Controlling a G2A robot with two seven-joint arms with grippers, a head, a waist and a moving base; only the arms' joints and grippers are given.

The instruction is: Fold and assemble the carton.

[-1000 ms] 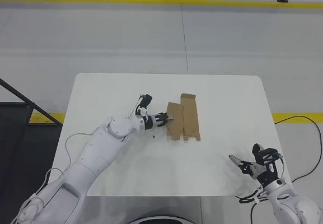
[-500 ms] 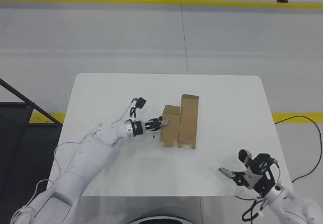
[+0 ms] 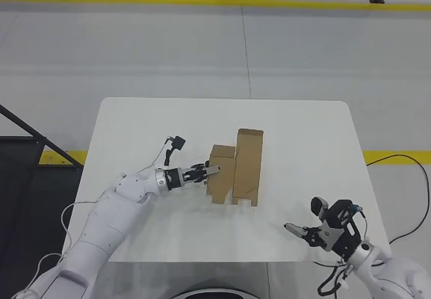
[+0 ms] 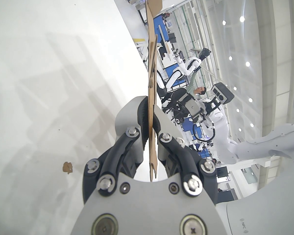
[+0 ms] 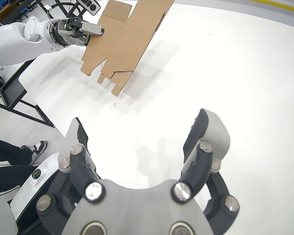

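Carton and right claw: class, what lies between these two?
Nothing but bare white table. The right wrist view shows that stretch between the right claw and the carton, which the left claw holds.

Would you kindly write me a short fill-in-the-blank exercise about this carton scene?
1. The carton is gripped by the ____ end effector.
2. The right end effector is ____ and empty.
3. The carton hangs ____ the table, not touching it.
Missing words: left; open; above.
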